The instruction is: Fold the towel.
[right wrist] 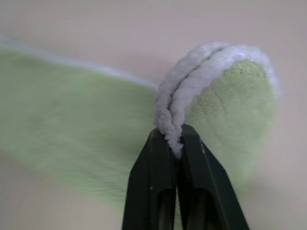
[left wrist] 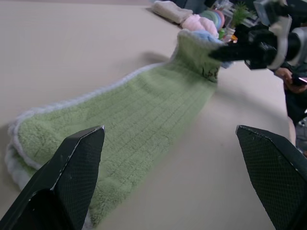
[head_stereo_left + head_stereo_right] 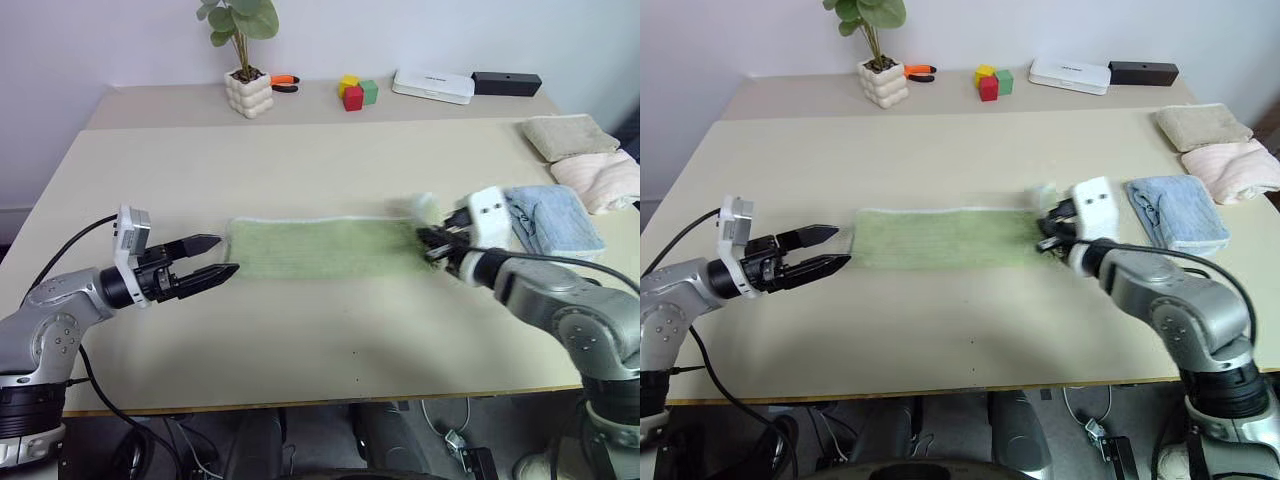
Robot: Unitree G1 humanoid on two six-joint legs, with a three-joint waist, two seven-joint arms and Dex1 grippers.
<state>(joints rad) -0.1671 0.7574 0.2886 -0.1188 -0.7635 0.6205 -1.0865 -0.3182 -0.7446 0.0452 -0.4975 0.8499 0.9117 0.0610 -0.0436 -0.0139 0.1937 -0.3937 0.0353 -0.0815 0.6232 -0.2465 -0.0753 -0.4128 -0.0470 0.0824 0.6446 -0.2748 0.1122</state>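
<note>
two layers of soft, limp towel (image 3: 320, 248) edge clamped in right gripper (image 1: 175, 143) fingers; left gripper (image 3: 212, 258) fingers apart.

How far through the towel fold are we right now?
Done: the towel already lies as a long narrow strip, so a lengthwise fold looks made. In hand: the right tool is shut on the towel's doubled white edge, that end lifted off the table. The left tool is open beside the other end, not gripping. Left: carrying the raised end across.
</note>
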